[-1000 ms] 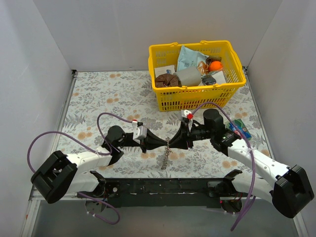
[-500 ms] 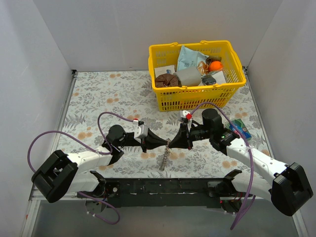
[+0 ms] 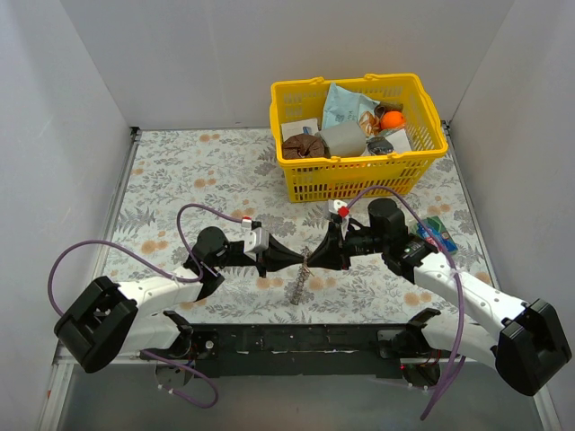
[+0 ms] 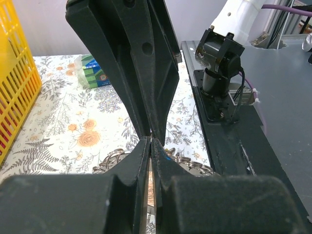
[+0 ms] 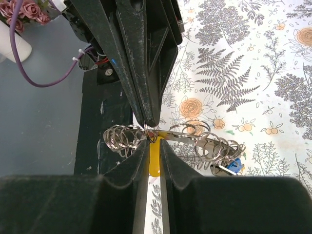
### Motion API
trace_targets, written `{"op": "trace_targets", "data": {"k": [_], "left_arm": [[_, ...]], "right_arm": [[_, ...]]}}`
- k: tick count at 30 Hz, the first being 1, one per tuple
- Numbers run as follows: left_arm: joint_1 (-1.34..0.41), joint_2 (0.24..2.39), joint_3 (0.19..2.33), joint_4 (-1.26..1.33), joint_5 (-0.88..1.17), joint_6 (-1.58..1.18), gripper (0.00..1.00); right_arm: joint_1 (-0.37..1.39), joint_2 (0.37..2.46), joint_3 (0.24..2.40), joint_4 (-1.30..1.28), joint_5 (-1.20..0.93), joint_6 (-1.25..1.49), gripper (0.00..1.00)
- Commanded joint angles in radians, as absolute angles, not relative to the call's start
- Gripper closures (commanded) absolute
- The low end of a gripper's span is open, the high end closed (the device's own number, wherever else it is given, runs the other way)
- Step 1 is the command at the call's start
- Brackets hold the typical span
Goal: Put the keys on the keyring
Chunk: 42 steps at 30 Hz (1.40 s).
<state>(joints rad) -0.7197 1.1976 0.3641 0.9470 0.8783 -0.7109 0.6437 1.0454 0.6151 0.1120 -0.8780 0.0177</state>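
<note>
Top view, left gripper [image 3: 299, 260]: reaches in from the left to the middle of the floral tabletop [image 3: 180, 171], tip to tip with the other arm.
Top view, right gripper [image 3: 312, 259]: comes in from the right and meets the left one; both tips are raised above the cloth.
Top view, keyring [image 3: 296, 287]: a string of linked silver rings stretching from the meeting point, well above the tabletop.
Top view, surroundings: a yellow basket [image 3: 341, 184] full of objects stands behind the grippers; a green-blue box [image 3: 436, 233] lies on the right.
Left wrist view, left gripper [image 4: 151, 144]: clenched to a thin slit, the right gripper [image 4: 150, 132] pointing straight at it.
Left wrist view, keyring [image 4: 114, 160]: loops spread to both sides just behind the fingertips; it seems pinched at the tips, though the contact itself is hidden.
Left wrist view, background: basket [image 4: 14, 92] at the left edge, box [image 4: 93, 73] beyond it.
Right wrist view, right gripper [image 5: 153, 144]: clamped on a yellow key [image 5: 154, 163] showing between its fingers.
Right wrist view, left gripper [image 5: 147, 124]: tips drawn together, touching a ring.
Right wrist view, keyring [image 5: 122, 139]: a bunch of rings across both tips.
Right wrist view, keys: a blue key [image 5: 235, 165] hangs at the right end of the rings.
</note>
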Motion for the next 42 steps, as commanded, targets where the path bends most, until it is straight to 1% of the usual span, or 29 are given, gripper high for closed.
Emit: {"op": "trace_targets", "data": {"k": [1, 7, 9, 10, 12, 13, 16, 18, 20, 21, 22, 23, 24, 27, 30, 31, 32, 35, 36, 38, 39, 42], "left_arm": [[-0.726, 1.157, 0.387, 0.956, 0.887, -0.689, 1.00], [-0.726, 1.175, 0.388, 0.973, 0.896, -0.696, 1.00], [-0.726, 1.181, 0.390, 0.976, 0.899, -0.698, 1.00], [-0.726, 1.183, 0.393, 0.976, 0.900, -0.698, 1.00], [-0.726, 1.184, 0.394, 0.979, 0.902, -0.699, 1.00], [-0.726, 1.186, 0.397, 0.979, 0.903, -0.699, 1.00], [-0.726, 1.190, 0.403, 0.979, 0.910, -0.699, 1.00], [-0.726, 1.193, 0.405, 0.983, 0.911, -0.703, 1.00], [-0.726, 1.196, 0.410, 0.988, 0.914, -0.704, 1.00], [-0.726, 1.198, 0.408, 0.991, 0.917, -0.706, 1.00], [-0.726, 1.200, 0.411, 0.992, 0.919, -0.709, 1.00], [-0.726, 1.200, 0.410, 0.994, 0.919, -0.710, 1.00], [-0.726, 1.198, 0.413, 0.997, 0.919, -0.710, 1.00], [-0.726, 1.192, 0.414, 0.985, 0.914, -0.706, 1.00], [-0.726, 1.177, 0.425, 0.930, 0.910, -0.684, 1.00], [-0.726, 1.170, 0.428, 0.907, 0.904, -0.674, 0.96], [-0.726, 1.158, 0.433, 0.878, 0.899, -0.640, 0.89], [-0.726, 1.140, 0.485, 0.697, 0.882, -0.547, 0.78], [-0.726, 1.138, 0.501, 0.581, 0.871, -0.517, 0.73], [-0.726, 1.135, 0.558, 0.464, 0.850, -0.462, 0.68], [-0.726, 1.140, 0.577, 0.352, 0.841, -0.404, 0.63], [-0.726, 1.166, 0.647, 0.183, 0.824, -0.327, 0.54]], "right_arm": [[0.647, 1.020, 0.655, 0.132, -0.851, 0.002, 0.79], [0.647, 1.031, 0.666, 0.141, -0.865, 0.002, 0.80], [0.647, 1.034, 0.669, 0.144, -0.865, 0.005, 0.77], [0.647, 1.032, 0.670, 0.150, -0.865, 0.006, 0.73], [0.646, 1.035, 0.669, 0.159, -0.870, 0.014, 0.68], [0.647, 1.035, 0.667, 0.167, -0.870, 0.017, 0.64], [0.647, 1.034, 0.663, 0.176, -0.862, 0.018, 0.59], [0.647, 1.035, 0.661, 0.179, -0.867, 0.017, 0.58], [0.647, 1.037, 0.660, 0.192, -0.882, 0.021, 0.64], [0.647, 1.045, 0.661, 0.198, -0.888, 0.025, 0.69], [0.649, 1.049, 0.661, 0.204, -0.897, 0.028, 0.85], [0.647, 1.057, 0.663, 0.206, -0.919, 0.031, 0.94], [0.647, 1.072, 0.669, 0.203, -0.925, 0.031, 0.99], [0.647, 1.091, 0.679, 0.175, -0.939, 0.011, 0.99], [0.647, 1.089, 0.699, 0.091, -0.908, -0.035, 0.99], [0.646, 1.091, 0.707, 0.071, -0.897, -0.046, 0.99], [0.647, 1.094, 0.715, 0.048, -0.876, -0.057, 0.99], [0.647, 1.109, 0.750, -0.058, -0.836, -0.103, 0.99], [0.647, 1.114, 0.761, -0.104, -0.825, -0.116, 0.99], [0.647, 1.130, 0.790, -0.152, -0.799, -0.133, 0.99], [0.647, 1.138, 0.801, -0.207, -0.789, -0.144, 0.99], [0.650, 1.158, 0.841, -0.305, -0.727, -0.179, 0.99]]}}
